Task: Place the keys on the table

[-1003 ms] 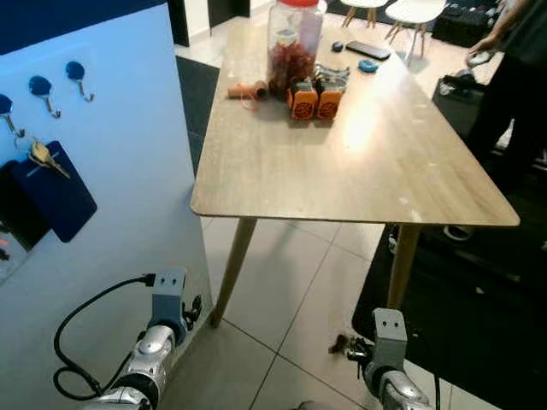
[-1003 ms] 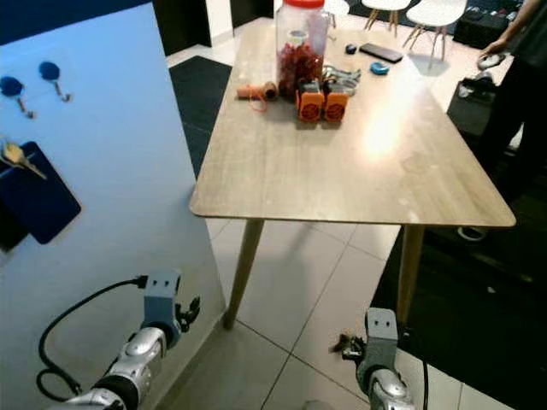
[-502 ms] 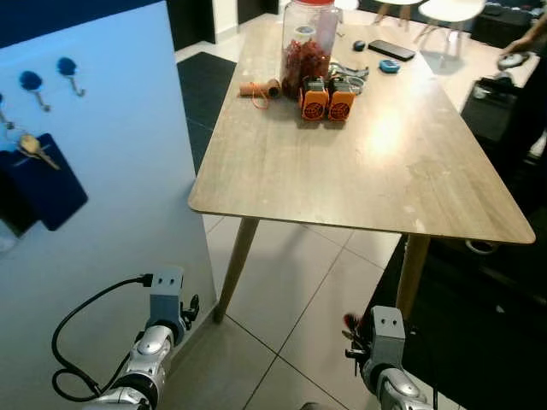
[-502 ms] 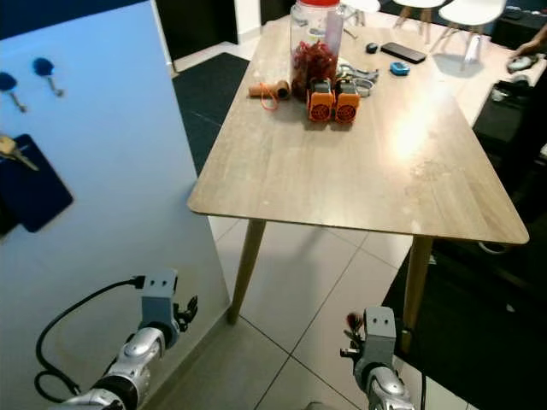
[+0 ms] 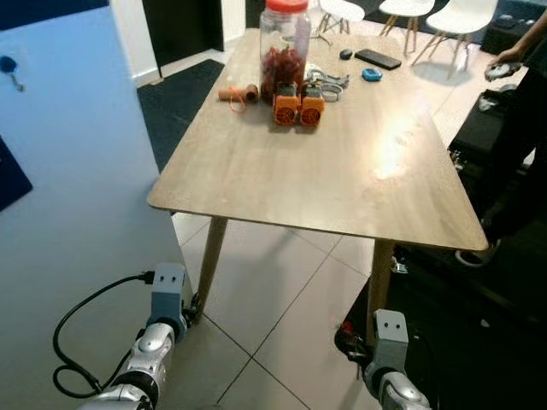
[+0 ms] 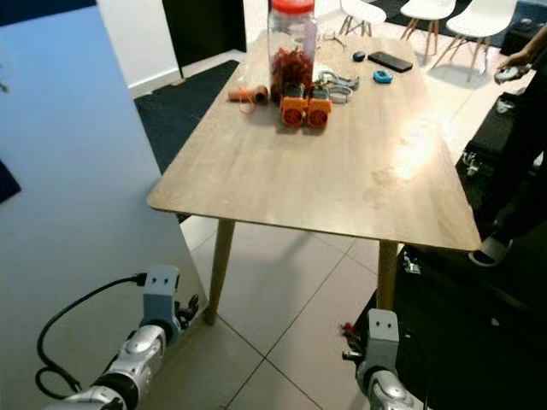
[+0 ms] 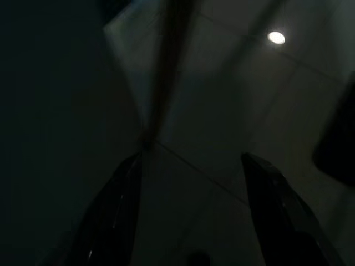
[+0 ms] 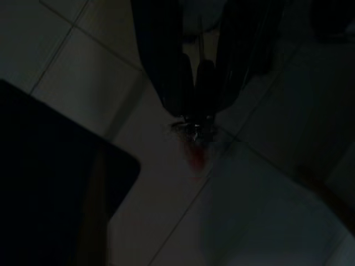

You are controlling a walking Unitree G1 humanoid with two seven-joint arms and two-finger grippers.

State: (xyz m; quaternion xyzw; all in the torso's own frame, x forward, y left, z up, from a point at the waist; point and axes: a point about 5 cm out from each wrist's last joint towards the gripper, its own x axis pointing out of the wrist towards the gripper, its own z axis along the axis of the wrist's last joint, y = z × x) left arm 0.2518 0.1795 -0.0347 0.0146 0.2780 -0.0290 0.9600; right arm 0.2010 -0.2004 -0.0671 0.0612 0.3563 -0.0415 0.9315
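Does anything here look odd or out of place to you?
Mostly the keys: they dangle from the right hand, low over the tiled floor, not on the table. The table's clutter, a tall red-lidded jar included, sits bunched at its far end.

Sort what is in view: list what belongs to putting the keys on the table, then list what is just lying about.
Belongs to the job:
- small dark keys with a red tag, clamped in the right gripper
- long light wooden table

Just lying about:
- tall clear jar with a red lid
- two orange and black blocks
- black phone
- white chairs
- left gripper, idle
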